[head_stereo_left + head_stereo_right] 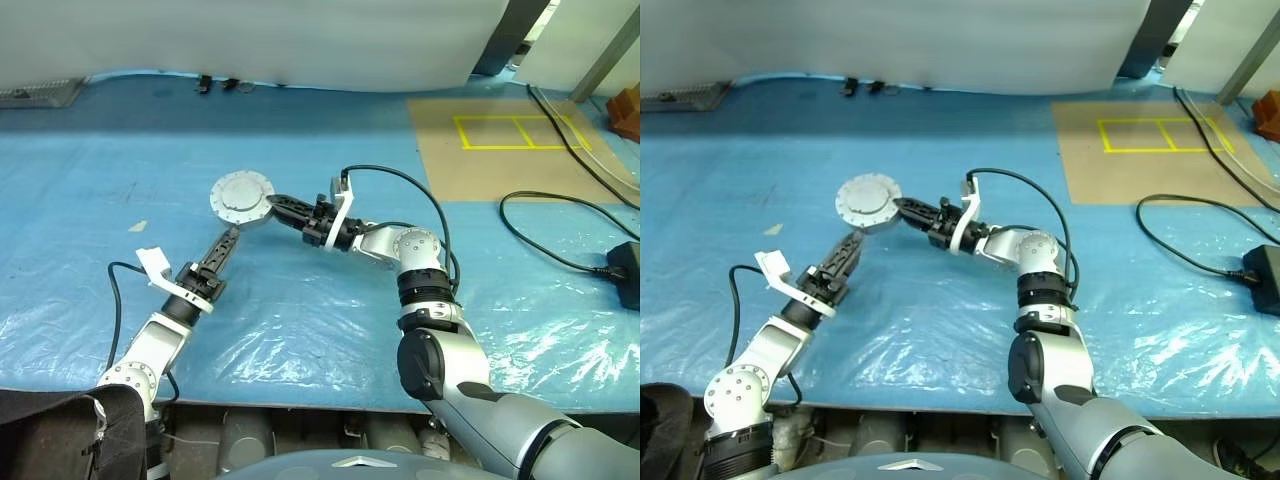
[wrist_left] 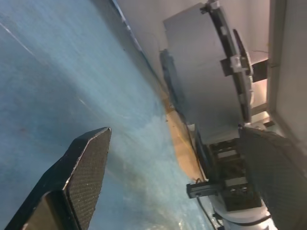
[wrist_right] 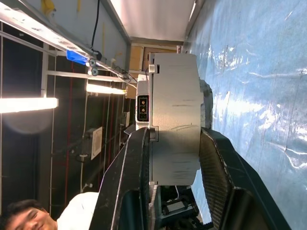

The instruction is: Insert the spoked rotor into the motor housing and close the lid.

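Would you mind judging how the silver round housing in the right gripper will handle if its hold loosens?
The motor housing looks like solid metal, so probably rigid and heavy for its size. The right gripper pinches smooth flat faces; it might slip. Dropped on edge, the round body could roll.

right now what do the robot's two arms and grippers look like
Both arms are built of rounded silver-grey metal segments with black joint bands. Each ends in a gripper of two black, tapered fingers with textured pads: the left gripper and the right gripper. A white bracket sits at each wrist, and a black cable loops from each bracket back along the arm.
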Tool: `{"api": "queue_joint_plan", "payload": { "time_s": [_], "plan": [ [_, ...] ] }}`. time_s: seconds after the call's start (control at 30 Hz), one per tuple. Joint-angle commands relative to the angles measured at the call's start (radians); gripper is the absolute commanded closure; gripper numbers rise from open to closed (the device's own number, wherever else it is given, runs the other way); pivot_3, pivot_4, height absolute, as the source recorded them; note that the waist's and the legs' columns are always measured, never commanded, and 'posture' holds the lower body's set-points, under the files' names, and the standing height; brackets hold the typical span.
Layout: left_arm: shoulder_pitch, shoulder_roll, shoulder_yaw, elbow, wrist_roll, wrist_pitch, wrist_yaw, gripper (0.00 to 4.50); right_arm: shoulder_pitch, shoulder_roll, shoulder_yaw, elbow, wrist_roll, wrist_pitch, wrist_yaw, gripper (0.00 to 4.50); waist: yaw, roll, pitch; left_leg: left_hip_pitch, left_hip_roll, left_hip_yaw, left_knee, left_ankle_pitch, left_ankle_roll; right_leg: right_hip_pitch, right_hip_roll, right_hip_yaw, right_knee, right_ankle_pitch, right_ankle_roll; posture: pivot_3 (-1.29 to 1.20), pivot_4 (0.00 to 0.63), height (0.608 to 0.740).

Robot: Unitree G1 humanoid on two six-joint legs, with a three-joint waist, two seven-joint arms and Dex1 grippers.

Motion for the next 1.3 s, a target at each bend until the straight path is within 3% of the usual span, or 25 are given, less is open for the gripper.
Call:
{"api": "queue_joint_plan", "payload": {
  "time_s": [0.03, 0.17, 0.63, 0.73, 0.83, 1.3],
  "plan": [
    [0.025, 0.023, 0.009, -0.047, -0.075, 0.02, -0.026, 0.04, -0.027, 0.012, 0.019, -0.027, 0.031, 0.01, 0.032, 3.38, 0.0, 0.0, 0.0, 0.0, 0.0, 0.0, 0.0, 0.0, 0.0, 0.0, 0.0, 0.0, 0.0, 0.0, 0.0, 0.0, 0.15, 0.74],
    [0.025, 0.035, 0.013, -0.044, -0.123, 0.018, -0.034, 0.04, -0.027, 0.013, 0.011, -0.02, 0.034, 0.005, 0.025, 3.38, 0.004, 0.0, 0.0, 0.0, 0.0, -0.001, 0.001, 0.0, 0.0, 0.0, 0.0, 0.0, 0.0, 0.0, 0.0, 0.0, 0.15, 0.74],
    [-0.12, -0.002, -0.016, 0.056, -0.063, -0.079, -0.026, 0.04, 0.024, 0.047, 0.053, -0.124, 0.069, 0.116, 0.041, 3.38, 0.01, 0.0, 0.0, -0.003, 0.001, -0.004, 0.008, 0.0, 0.0, 0.0, 0.0, -0.002, 0.004, 0.001, 0.0, 0.0, 0.15, 0.74],
    [-0.136, -0.002, -0.019, 0.08, -0.057, -0.077, -0.025, 0.65, 0.028, 0.048, 0.052, -0.117, 0.063, 0.108, 0.029, 3.38, 0.011, 0.0, 0.0, -0.003, 0.001, -0.005, 0.011, 0.0, 0.0, 0.0, 0.0, -0.002, 0.005, 0.001, 0.0, 0.0, 0.15, 0.74],
    [-0.14, 0.006, -0.021, 0.088, -0.06, -0.07, -0.027, 1.55, 0.024, 0.05, 0.042, -0.105, 0.064, 0.093, 0.013, 3.38, 0.011, 0.0, 0.0, -0.004, 0.001, -0.005, 0.011, 0.0, 0.0, 0.0, 0.0, -0.002, 0.007, 0.001, 0.0, 0.0, 0.15, 0.74],
    [-0.157, 0.022, -0.03, 0.11, -0.156, 0.026, 0.066, 1.61, -0.077, -0.008, 0.046, 0.042, -0.037, -0.15, -0.017, 3.38, 0.009, 0.0, 0.0, -0.004, 0.001, -0.006, 0.014, 0.0, 0.0, 0.0, 0.0, -0.002, 0.009, 0.001, 0.0, 0.0, 0.15, 0.74]
  ]
}}
